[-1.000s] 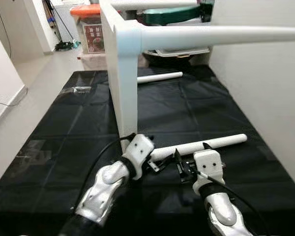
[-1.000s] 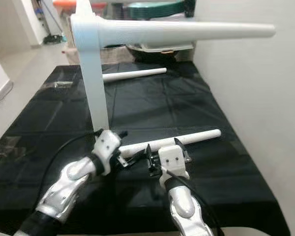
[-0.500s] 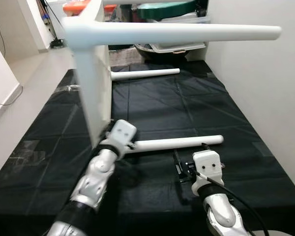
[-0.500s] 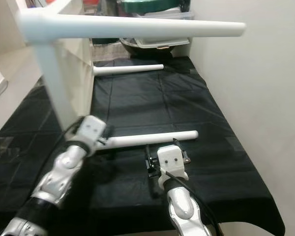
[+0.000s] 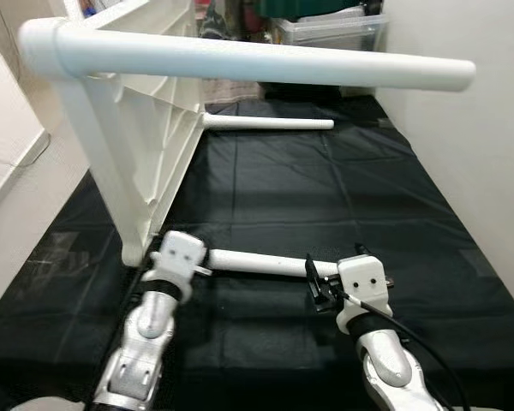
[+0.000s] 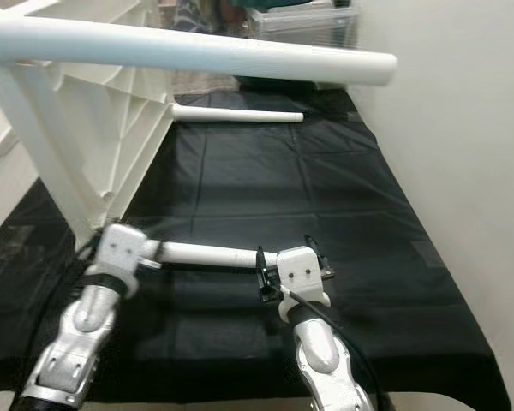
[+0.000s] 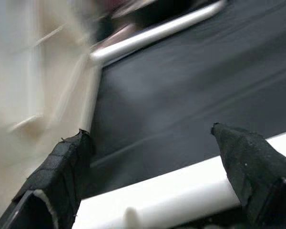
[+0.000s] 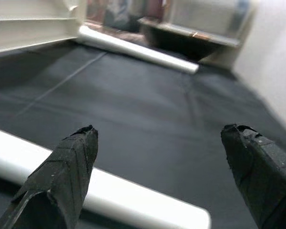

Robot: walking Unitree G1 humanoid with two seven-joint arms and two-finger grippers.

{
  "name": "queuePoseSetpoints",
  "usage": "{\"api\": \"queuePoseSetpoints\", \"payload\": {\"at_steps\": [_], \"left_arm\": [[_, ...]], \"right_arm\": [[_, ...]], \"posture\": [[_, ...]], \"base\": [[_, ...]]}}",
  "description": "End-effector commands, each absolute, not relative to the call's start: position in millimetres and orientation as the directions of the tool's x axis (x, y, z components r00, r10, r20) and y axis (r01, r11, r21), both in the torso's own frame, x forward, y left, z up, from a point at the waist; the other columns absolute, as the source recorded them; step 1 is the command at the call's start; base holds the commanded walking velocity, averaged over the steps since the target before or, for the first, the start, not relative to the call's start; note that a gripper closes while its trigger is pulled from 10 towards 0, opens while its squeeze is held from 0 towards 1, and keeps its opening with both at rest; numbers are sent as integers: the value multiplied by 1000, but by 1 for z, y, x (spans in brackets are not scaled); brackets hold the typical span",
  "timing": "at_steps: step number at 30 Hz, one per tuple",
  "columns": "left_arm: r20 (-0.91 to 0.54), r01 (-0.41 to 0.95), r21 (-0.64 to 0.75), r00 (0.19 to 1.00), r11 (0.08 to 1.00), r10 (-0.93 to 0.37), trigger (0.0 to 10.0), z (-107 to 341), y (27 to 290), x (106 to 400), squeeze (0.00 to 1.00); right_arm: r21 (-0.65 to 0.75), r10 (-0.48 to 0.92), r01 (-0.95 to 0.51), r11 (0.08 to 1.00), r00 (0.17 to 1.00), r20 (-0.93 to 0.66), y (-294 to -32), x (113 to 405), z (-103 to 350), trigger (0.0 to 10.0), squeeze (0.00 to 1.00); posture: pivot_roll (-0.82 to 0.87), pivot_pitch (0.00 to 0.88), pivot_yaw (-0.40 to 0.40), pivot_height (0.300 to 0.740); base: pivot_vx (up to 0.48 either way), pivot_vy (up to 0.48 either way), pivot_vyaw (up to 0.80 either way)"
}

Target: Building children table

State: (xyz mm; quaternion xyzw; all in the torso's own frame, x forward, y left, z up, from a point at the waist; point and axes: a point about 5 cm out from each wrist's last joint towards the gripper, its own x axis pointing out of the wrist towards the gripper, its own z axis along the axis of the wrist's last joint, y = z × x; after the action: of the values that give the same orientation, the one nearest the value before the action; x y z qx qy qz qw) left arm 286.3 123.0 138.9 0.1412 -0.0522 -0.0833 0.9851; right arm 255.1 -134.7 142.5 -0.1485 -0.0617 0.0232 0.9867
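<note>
I am looking down at a black sheet [image 5: 325, 197] spread on a table. My left gripper [image 7: 157, 191] is reaching to one end of a white table leg [image 5: 265, 263] that is lying flat on the sheet, and its two black fingers [image 7: 62, 162] are spread wide with the leg between them (they are not squeezing it). My right gripper [image 8: 162, 176] is sitting at the other end of the same leg, and its fingers [image 8: 66, 167] are wide apart too, with the leg just under them. The white table top [image 5: 137, 145] is standing on its edge at my left, touching the sheet. One leg [image 5: 265, 64] is sticking out of it, high up, pointing to the wall [image 5: 471, 128]. Another leg [image 5: 270, 123] is lying far back on the sheet.
</note>
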Motion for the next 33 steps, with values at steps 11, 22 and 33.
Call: {"api": "queuePoseSetpoints", "payload": {"at_steps": [11, 22, 33], "left_arm": [[101, 238, 267, 957, 934, -273, 10000, 143, 115, 267, 0], [126, 155, 295, 972, 943, -199, 10000, 148, 142, 272, 0], [133, 207, 319, 956, 925, -260, 10000, 158, 158, 307, 0]], "right_arm": [[-583, 63, 216, 783, 905, 420, -124, 255, 192, 10000, 0], [-604, -4, 537, 588, 749, 663, -132, 252, 222, 10000, 0], [-546, 68, 684, 484, 593, 802, -115, 251, 260, 10000, 0]], "posture": [[60, 96, 11, 740], [59, 83, 15, 740], [52, 88, 20, 740]], "base": [[0, 0, 0], [0, 0, 0], [0, 0, 0]]}}
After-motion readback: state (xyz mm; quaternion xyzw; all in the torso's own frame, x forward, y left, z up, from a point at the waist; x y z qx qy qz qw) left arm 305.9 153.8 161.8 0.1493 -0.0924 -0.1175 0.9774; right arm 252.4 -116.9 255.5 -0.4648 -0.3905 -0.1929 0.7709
